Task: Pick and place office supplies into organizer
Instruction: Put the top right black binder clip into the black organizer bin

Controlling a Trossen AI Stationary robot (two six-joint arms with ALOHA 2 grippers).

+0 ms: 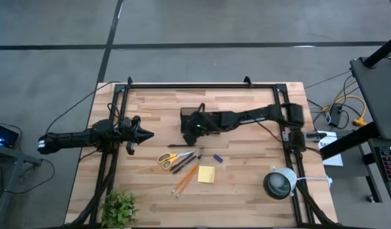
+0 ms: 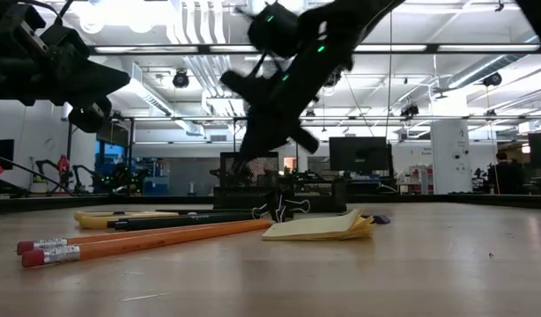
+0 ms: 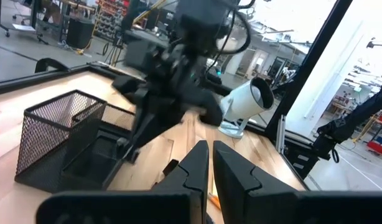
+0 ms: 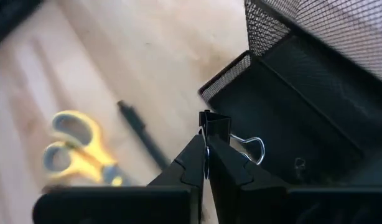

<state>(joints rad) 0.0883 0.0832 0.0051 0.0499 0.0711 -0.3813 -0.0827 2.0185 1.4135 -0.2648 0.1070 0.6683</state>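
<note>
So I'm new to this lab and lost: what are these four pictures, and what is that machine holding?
Two robot arms work at a wooden table, filmed from above, from table height, and from each wrist. The right gripper is shut on a black binder clip at the mesh organizer. The left gripper waits at the left, shut and empty. On the table lie scissors, pens, pencils, a sticky-note pad, a plant and a round white device.
</note>
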